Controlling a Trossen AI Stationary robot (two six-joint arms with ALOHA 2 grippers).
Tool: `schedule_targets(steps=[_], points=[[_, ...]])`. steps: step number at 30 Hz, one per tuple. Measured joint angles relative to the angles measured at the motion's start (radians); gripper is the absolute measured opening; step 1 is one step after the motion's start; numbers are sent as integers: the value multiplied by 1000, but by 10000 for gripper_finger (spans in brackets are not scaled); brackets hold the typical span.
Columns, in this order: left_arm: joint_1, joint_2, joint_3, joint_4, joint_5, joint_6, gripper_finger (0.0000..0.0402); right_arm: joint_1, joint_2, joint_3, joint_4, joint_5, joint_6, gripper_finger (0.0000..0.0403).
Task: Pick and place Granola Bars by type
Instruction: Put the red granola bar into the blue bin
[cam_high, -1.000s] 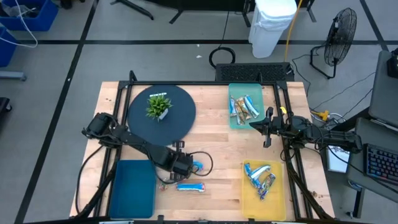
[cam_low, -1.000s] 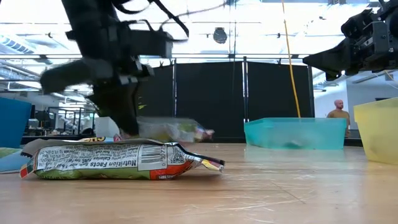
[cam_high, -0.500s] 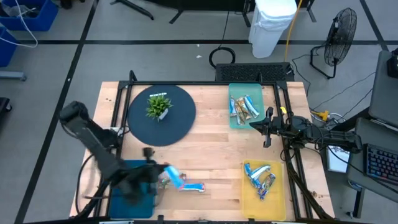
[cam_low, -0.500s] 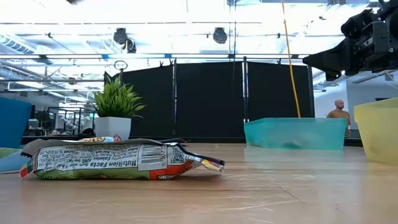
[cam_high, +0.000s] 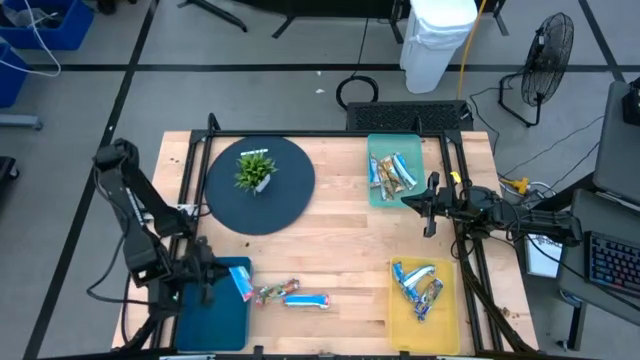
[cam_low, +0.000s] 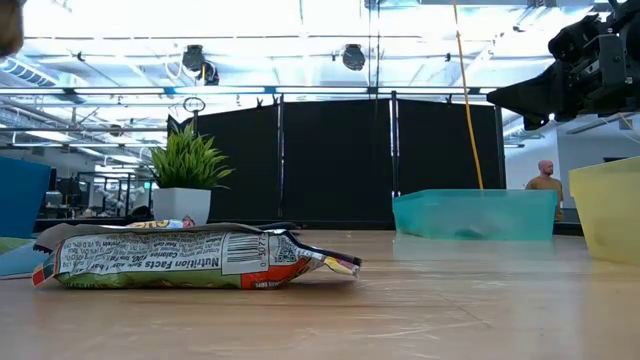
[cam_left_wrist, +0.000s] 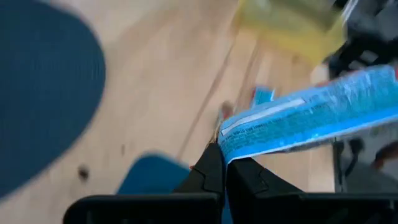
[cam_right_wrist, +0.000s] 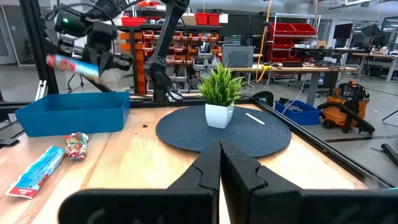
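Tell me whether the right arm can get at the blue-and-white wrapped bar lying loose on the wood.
Probably yes: the blue-and-white wrapped bar lies uncovered on open wood, and the empty right gripper has nothing between.

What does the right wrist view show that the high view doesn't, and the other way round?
Only the right wrist view shows the room behind the table, with red bins on shelving. Only the high view shows the teal tray and yellow tray, each holding bars, plus the right gripper, shut beside the teal tray. Both show the left gripper shut on a blue granola bar over the blue tray, the round mat with its potted plant, and two bars lying on the table.
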Motion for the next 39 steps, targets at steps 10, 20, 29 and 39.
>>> schedule_targets(steps=[10, 20, 29, 39], points=[[130, 15, 7, -174, 551, -356, 5, 0, 0, 0, 0, 0, 0, 4], [164, 33, 31, -447, 909, -728, 5, 0, 0, 0, 0, 0, 0, 4], [164, 103, 31, -427, 910, -622, 11, 0, 0, 0, 0, 0, 0, 4], [164, 108, 32, -407, 909, -574, 21, 0, 0, 0, 0, 0, 0, 4]])
